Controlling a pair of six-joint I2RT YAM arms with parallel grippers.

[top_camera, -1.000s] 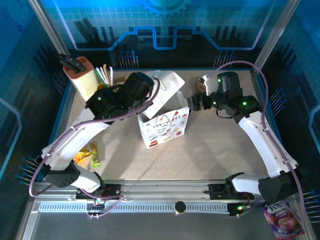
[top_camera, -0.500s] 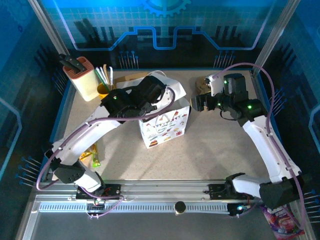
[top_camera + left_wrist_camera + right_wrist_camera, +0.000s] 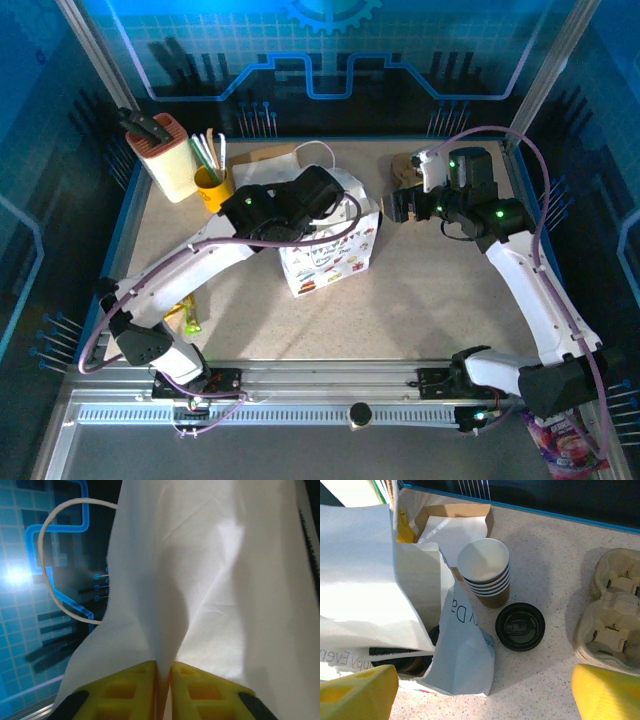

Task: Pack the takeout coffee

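Cool blue backlight tints everything, the paper bag [image 3: 230, 580] glares white, and the close yellow fingers [image 3: 125, 690] blur.

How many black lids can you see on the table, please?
1: the black lid lies flat on the table beside the stacked cups. Dark shapes inside the paper bag may hide more.

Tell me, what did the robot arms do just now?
The left gripper turned and dipped a little over the paper bag's mouth, pinching the bag's white top, which moved along. The right gripper, open, pulled back a little from the bag's right side. The bag's base, the knife block and the yellow cup of straws stayed put.
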